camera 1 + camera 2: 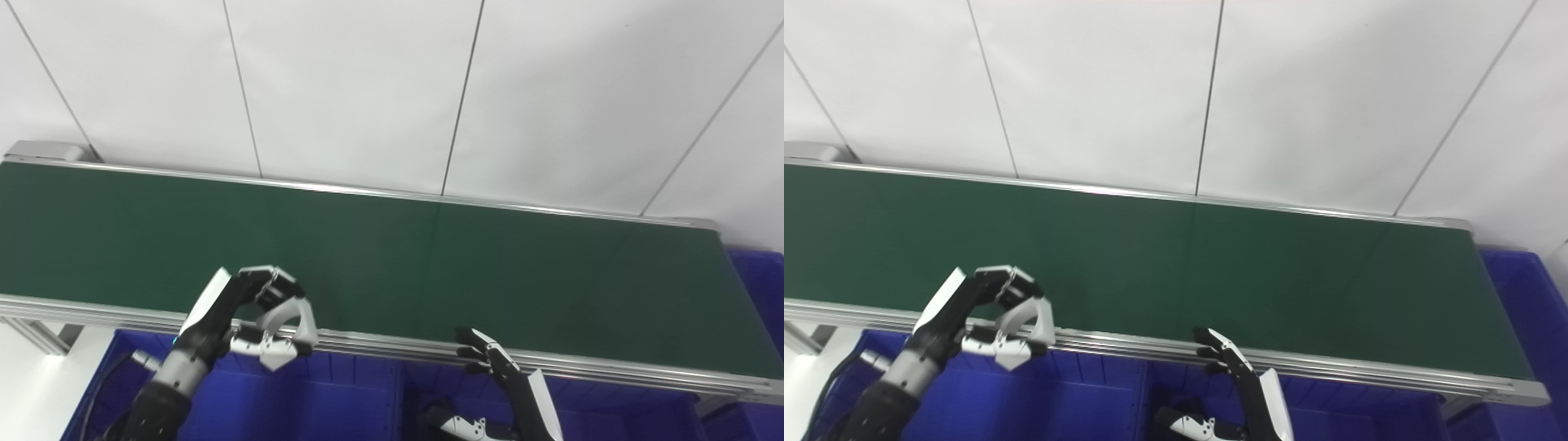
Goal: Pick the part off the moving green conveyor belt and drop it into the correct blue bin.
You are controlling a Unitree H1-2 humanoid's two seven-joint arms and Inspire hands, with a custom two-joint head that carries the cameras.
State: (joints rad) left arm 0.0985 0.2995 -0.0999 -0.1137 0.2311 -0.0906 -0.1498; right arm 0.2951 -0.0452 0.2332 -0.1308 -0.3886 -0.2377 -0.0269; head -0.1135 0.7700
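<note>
The green conveyor belt (pixel 429 263) runs across the picture, and I see no part on it. My left hand (pixel 263 318) hangs over the belt's near rail at the left. Its fingers are curled down to the thumb in a ring, and they hold a white part with a round hole. My right hand (pixel 496 380) is lower, just in front of the near rail near the middle. Its fingers are stretched out and its thumb is apart, and it holds nothing. Blue bins (pixel 343 392) lie below the near rail, under both hands.
Another blue bin (pixel 759 275) stands past the belt's right end. The belt has a metal rail (pixel 392 346) along its near side, and a white panelled wall (pixel 367 92) rises right behind it. A metal frame leg (pixel 43 334) shows at the lower left.
</note>
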